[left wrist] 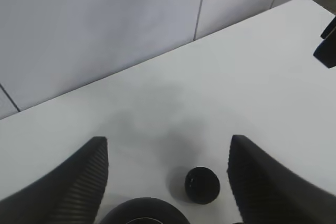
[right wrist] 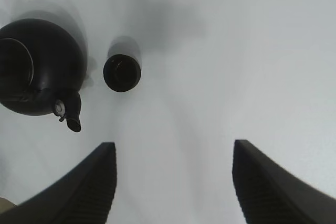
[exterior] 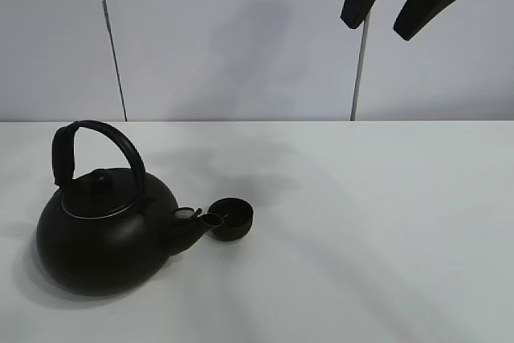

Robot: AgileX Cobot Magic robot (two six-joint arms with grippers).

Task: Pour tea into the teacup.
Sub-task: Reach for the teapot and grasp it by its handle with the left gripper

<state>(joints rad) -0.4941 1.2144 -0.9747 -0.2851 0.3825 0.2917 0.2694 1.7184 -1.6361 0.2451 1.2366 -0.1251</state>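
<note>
The teacup (exterior: 230,218) sits on the tabletop (exterior: 385,238), low under the left gripper (left wrist: 168,141) and a bit ahead of it. It's right next to the kettle (exterior: 104,230) spout (exterior: 197,221), though the right wrist view shows a gap between them. My guess is it's parked close so a short lift and tilt lands tea in it. The left gripper hangs above the kettle with jaws spread wide, gripping nothing, likely lining up on the handle (exterior: 100,146). The right gripper (right wrist: 173,146) is up high, well off from the teacup, jaws apart and empty too.
</note>
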